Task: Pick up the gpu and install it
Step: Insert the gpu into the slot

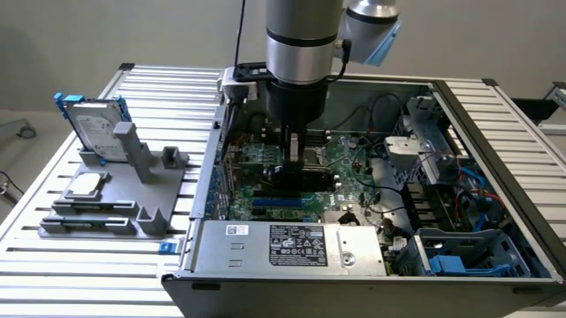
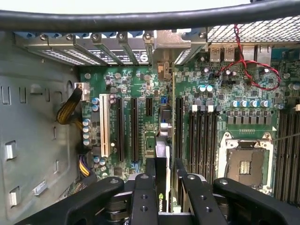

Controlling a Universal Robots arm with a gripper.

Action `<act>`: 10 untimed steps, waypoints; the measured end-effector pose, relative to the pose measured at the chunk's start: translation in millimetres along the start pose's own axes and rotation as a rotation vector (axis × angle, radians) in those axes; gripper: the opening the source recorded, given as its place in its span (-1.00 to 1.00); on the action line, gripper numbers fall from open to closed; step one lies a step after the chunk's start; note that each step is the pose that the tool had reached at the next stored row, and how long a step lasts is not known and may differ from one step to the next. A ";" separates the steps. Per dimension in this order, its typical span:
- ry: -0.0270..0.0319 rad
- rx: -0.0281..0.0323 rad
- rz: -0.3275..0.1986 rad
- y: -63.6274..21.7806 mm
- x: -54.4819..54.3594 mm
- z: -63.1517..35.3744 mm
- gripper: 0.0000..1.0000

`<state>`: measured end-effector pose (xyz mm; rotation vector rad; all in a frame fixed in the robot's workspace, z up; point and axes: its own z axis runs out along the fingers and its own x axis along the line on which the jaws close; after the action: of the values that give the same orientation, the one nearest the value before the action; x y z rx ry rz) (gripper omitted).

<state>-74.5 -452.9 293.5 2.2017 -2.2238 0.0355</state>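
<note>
Away on the exterior view's left, the hard drive (image 1: 93,129) and processor chip (image 1: 89,184) sit in their grey fixture (image 1: 132,199), out of my way. To their right, inside the open computer case (image 1: 495,126), my gripper (image 1: 299,156) is pinched tight on the gpu (image 1: 303,177). I hold it on edge just above the motherboard (image 1: 354,165), apparently so its lower edge can meet the long expansion slots (image 2: 133,131).

Soft, even light fills the exterior view; the slatted aluminium table (image 1: 53,265) shines pale, and the motherboard (image 1: 354,169) lies dimmer inside the computer case (image 1: 354,291). In the wrist view, the rear vent grille (image 2: 253,33) is washed out white, while the gripper (image 2: 164,165) and gpu (image 2: 161,201) sit dark.
</note>
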 end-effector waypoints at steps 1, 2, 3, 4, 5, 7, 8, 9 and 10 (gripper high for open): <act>0.0001 -0.0001 0.000 0.2 0.0 1.0 -0.47; 0.0003 -0.0001 0.000 0.5 0.0 2.5 -0.47; 0.0002 -0.0001 0.000 0.9 0.0 4.0 -0.47; 0.0003 -0.0001 0.000 1.5 0.2 4.9 -0.47; 0.0003 -0.0002 0.000 2.1 0.7 5.5 -0.47; 0.0004 -0.0002 0.000 2.6 2.2 6.6 -0.47; 0.0003 -0.0002 0.000 2.8 3.5 7.3 -0.47; 0.0003 -0.0005 0.000 2.9 4.6 7.9 -0.47; 0.0002 -0.0014 0.000 2.9 5.6 8.3 -0.47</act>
<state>-77.4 -458.7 285.3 2.2009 -2.2230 0.0342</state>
